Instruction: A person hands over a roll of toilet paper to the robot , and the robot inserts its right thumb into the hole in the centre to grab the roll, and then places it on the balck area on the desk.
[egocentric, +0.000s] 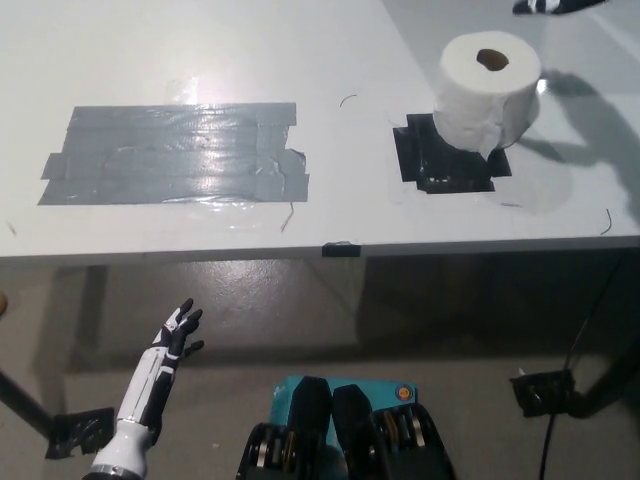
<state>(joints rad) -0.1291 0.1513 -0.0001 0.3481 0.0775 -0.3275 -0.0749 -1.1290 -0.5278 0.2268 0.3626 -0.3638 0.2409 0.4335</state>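
The toilet paper roll (487, 93) stands upright, unheld, on the black area (447, 155) of the worktop (300, 50), the right hand (548, 7) barely visible, its grasp untellable, the left hand (176, 336) open below.

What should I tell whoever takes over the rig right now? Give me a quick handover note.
Right hand: only a sliver shows at the top edge, clear of the roll; open or shut can't be told.
Left hand: open, resting low, below the table edge.
Toilet paper roll: standing upright, hole up, on the black area, overhanging its far right corner.
Done: roll placed and released.
Left: nothing obvious.
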